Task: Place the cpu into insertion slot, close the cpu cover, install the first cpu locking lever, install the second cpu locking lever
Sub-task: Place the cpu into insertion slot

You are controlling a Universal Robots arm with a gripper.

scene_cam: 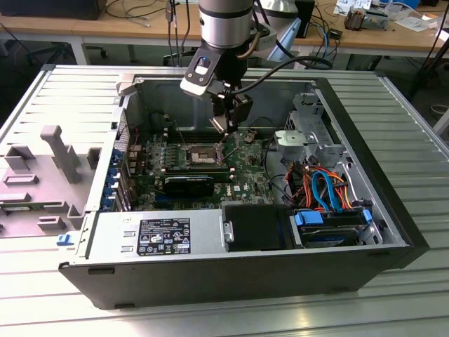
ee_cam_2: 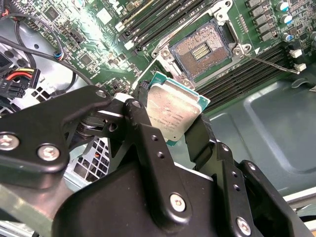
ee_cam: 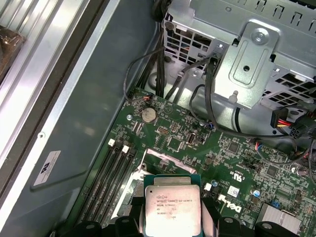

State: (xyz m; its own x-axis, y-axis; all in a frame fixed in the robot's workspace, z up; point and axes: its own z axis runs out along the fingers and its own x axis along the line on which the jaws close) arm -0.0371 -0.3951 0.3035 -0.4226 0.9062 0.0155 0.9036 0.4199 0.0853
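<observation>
While it hangs inside the open case, gripper: clamped on the cpu, one finger pressing each of two opposite edges
fingers: black jointed links with silver screws; the chip sits between their tips in both wrist views
cpu: square chip, dull silver top turned toward the wrist cameras, a green rim showing round the metal
cpu against slot: held in the air, apart from the insertion slot and not seated; in the second wrist view the slot lies just past the chip's far edge
insertion slot: uncovered, its dark field of contacts bare inside a shiny metal rim; in the exterior view it lies just to the exterior view's left of the gripper's tip
lever: thin metal rod, reaching out from a corner of the slot's frame across the memory slots
memory slots: long, narrow, black, in rows on both sides of the insertion slot
circuit board: green, flat on the case floor, with a coin cell near its edge
drive cage: perforated grey metal beside the board, black cables running under it
case surroundings: it lies open on a slatted metal table; a power supply runs along its near wall, and orange and blue cables bunch toward the exterior view's right
</observation>
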